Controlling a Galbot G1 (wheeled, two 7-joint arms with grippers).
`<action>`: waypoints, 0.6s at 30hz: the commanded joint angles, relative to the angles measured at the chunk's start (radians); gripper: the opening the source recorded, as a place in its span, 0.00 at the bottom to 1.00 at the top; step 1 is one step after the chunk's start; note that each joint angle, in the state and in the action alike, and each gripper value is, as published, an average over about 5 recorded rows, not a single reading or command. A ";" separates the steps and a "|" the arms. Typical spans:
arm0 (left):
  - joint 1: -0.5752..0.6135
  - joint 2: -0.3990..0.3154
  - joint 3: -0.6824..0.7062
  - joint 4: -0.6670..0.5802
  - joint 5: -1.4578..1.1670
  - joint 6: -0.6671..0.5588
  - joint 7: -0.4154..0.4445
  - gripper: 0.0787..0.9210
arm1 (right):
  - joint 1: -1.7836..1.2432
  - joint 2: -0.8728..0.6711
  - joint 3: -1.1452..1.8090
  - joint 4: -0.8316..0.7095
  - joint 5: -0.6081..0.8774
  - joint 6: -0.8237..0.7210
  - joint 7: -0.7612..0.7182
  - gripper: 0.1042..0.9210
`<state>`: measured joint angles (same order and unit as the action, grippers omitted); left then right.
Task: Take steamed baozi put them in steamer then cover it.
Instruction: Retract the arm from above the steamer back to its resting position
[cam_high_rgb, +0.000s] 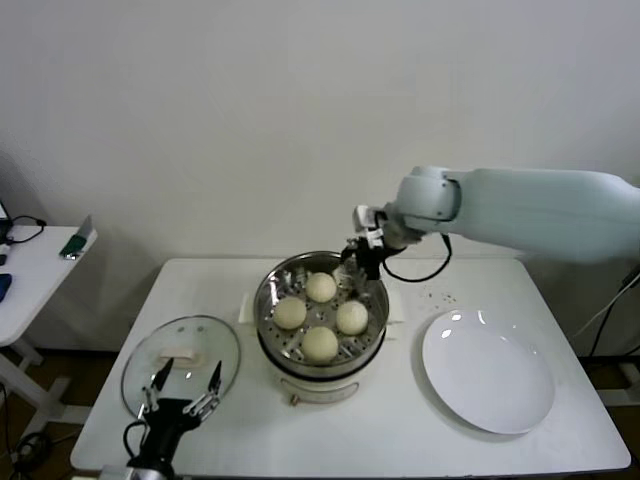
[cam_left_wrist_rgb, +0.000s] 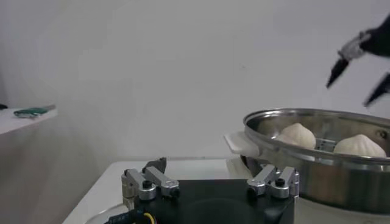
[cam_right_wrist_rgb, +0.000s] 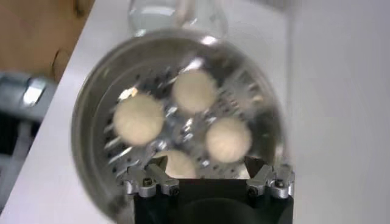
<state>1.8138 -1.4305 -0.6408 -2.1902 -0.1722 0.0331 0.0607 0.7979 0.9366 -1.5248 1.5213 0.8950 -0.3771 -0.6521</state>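
Baozi (cam_high_rgb: 320, 287), four smooth cream-white buns, sit in a ring on the perforated tray of the shiny steel steamer (cam_high_rgb: 270, 322) at the middle of the white bench (cam_high_rgb: 400, 420) in the head view. The glass cover (cam_high_rgb: 182, 355) lies flat to the steamer's left, with the left tool (cam_high_rgb: 180, 385) spread open at its near edge. The right tool (cam_high_rgb: 362, 262) hovers over the steamer's far rim, holding nothing; a white plate (cam_high_rgb: 488, 372) lies to the right.

Left wrist view: two domed buns (cam_left_wrist_rgb: 298, 135) show above the steamer rim (cam_left_wrist_rgb: 317, 119), with the right tool's dark fingers (cam_left_wrist_rgb: 339, 70) apart above.

Right wrist view: all four buns (cam_right_wrist_rgb: 195, 91) lie below, blurred, in the steamer (cam_right_wrist_rgb: 91, 128).
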 joint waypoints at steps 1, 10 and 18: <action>-0.004 0.010 0.005 0.005 0.044 -0.034 -0.002 0.88 | -0.458 -0.322 0.655 0.038 0.028 -0.012 0.524 0.88; -0.060 0.021 -0.021 0.041 0.156 -0.059 -0.007 0.88 | -1.386 -0.494 1.536 0.124 -0.184 0.125 0.674 0.88; -0.089 0.037 -0.023 0.068 0.238 -0.094 -0.024 0.88 | -2.167 -0.262 2.214 0.182 -0.375 0.401 0.623 0.88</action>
<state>1.7595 -1.4051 -0.6587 -2.1471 -0.0457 -0.0247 0.0466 -0.2018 0.5990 -0.3993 1.6304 0.7381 -0.2450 -0.1342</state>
